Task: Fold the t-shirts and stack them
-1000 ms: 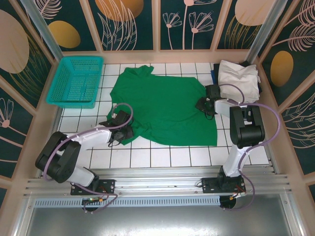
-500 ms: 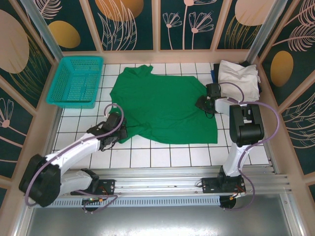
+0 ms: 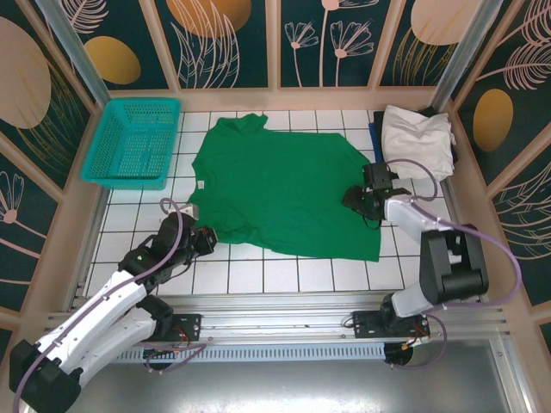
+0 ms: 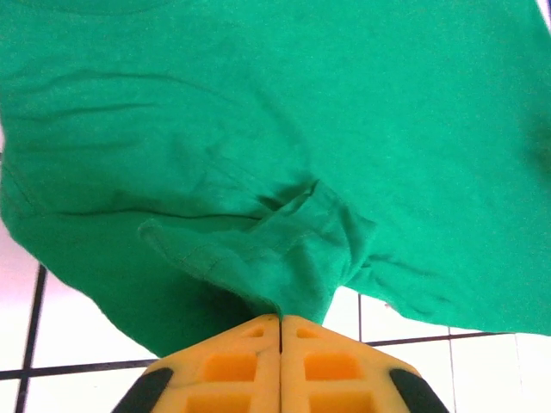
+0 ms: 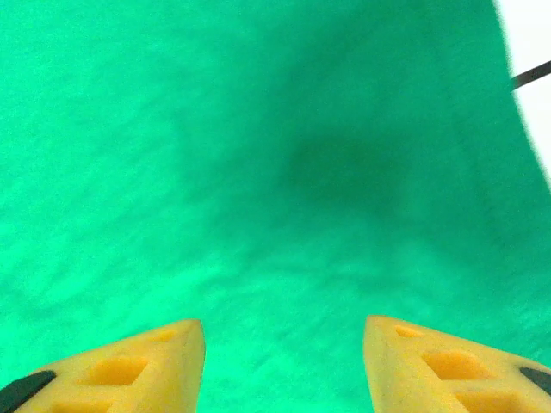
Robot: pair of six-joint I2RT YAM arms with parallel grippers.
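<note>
A green shirt (image 3: 284, 185) lies spread on the tiles just right of the basket (image 3: 125, 180). Nearer than the basket, the left gripper (image 4: 280, 318) is pressed together, pinching the shirt's bunched edge. Far right of the basket, the right gripper (image 5: 282, 323) hangs spread over the shirt.

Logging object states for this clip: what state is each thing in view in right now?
green t-shirt: spread flat on the table, unfolded, near-left corner bunched up.
off-white t-shirt: crumpled in the far right corner, unfolded.
basket: upright, empty.
left hand: shut on the green t-shirt's near-left corner.
right hand: open over the green t-shirt.
</note>
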